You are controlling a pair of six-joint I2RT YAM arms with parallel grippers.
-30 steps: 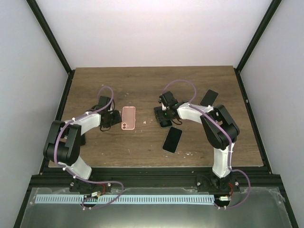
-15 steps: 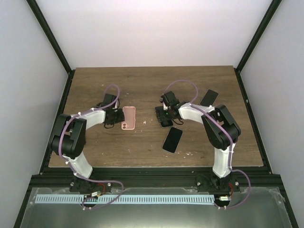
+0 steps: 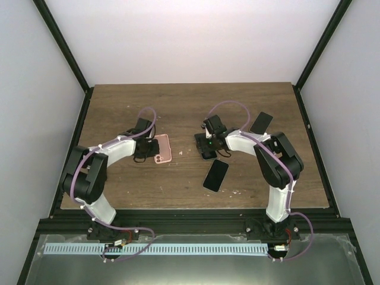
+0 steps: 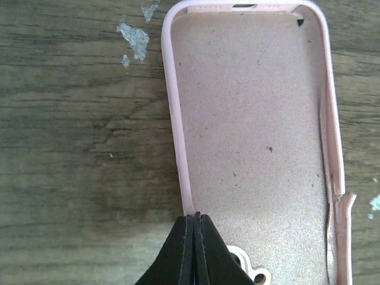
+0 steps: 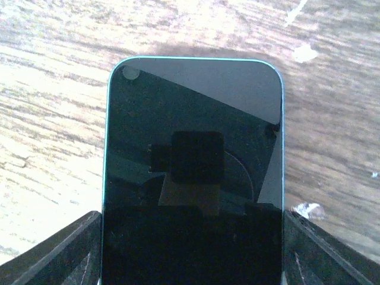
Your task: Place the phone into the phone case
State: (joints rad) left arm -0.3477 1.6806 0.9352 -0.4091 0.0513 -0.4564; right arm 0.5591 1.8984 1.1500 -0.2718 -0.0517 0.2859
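Note:
The pink phone case lies open side up on the wooden table, left of centre. In the left wrist view the phone case fills about the right half of the frame, its camera cut-out near the fingers. My left gripper is shut on the case's left rim, its fingers pressed together over the thin wall. The phone, dark-screened with a teal edge, lies flat between my right gripper's fingers. My right gripper is shut across the phone's width, both fingers against its sides.
A second dark phone lies just in front of my right gripper. A third dark phone lies at the back right. Black frame posts and white walls bound the table on three sides.
My left gripper moved right to the case and shut on its left rim. The case turned slightly. The right gripper has stayed put on the phone.

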